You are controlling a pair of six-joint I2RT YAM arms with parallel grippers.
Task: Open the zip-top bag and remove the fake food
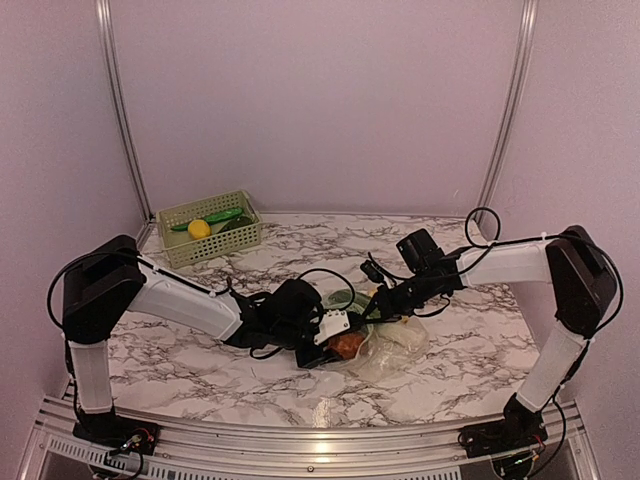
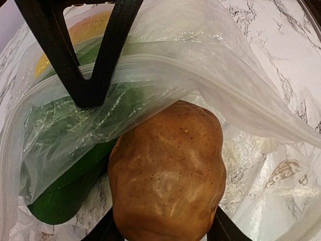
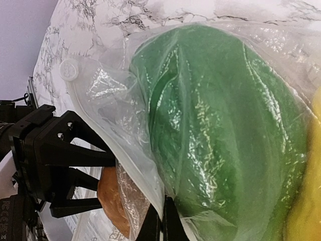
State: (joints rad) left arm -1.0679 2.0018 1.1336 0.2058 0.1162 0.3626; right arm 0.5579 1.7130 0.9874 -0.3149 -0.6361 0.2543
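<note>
The clear zip-top bag (image 1: 400, 348) lies open at the table's middle, holding a green toy vegetable (image 3: 225, 125) and a yellow piece (image 3: 307, 216). My left gripper (image 1: 338, 334) is at the bag's mouth, shut on an orange-brown toy potato (image 2: 168, 170). The potato sits between the left gripper's (image 2: 165, 232) two fingers, half out of the bag (image 2: 241, 95). My right gripper (image 1: 380, 299) is shut on the bag's upper edge (image 3: 145, 165) and lifts it. Its closed fingertips (image 3: 161, 221) pinch the plastic. The green piece also shows in the left wrist view (image 2: 62, 198).
A light green lattice basket (image 1: 209, 228) stands at the back left with a yellow piece (image 1: 199, 228) and a green piece (image 1: 222, 216) in it. Metal rails run along the near edge and up the back corners.
</note>
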